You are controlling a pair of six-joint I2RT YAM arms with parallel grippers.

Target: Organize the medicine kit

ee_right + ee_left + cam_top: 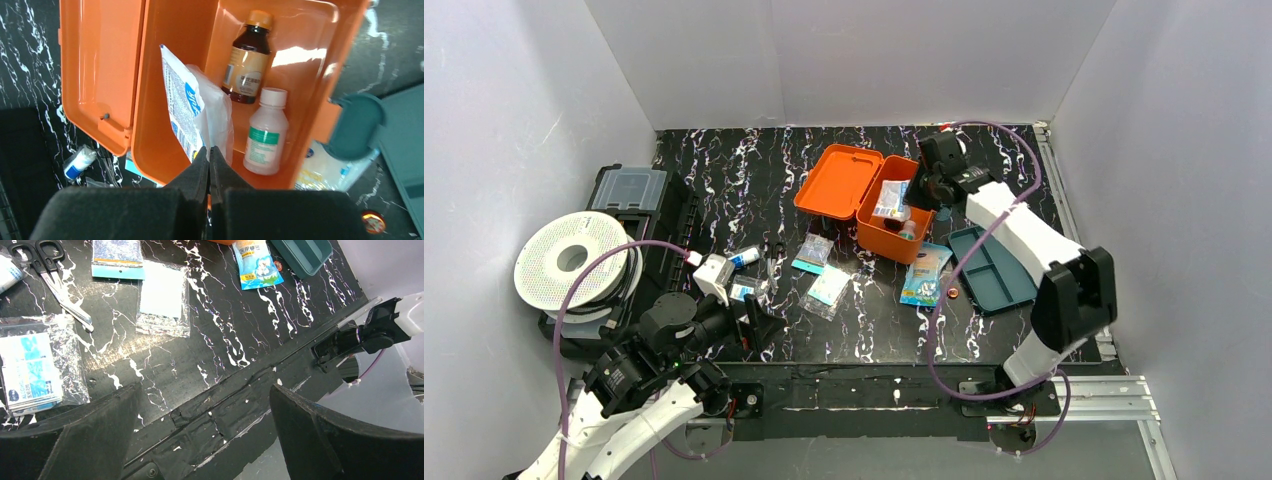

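Note:
The orange medicine kit [892,238] stands open at the back middle, its lid [838,180] folded to the left. In the right wrist view the kit [150,125] holds a brown bottle [247,60], a white bottle [265,135] and a white packet in a clear bag [187,110] standing on edge. My right gripper [209,150] is shut on the packet's lower edge, over the kit [916,190]. My left gripper [205,430] is open and empty, high over the table's front edge [749,325].
A teal divided tray [992,268] and a colourful pouch [924,272] lie right of the kit. Two bagged packets [814,252] [829,288], scissors [55,280], a bag of alcohol pads [32,370] and a small tube [744,257] lie mid-table. A black case [629,190] and a white spool [574,260] stand at left.

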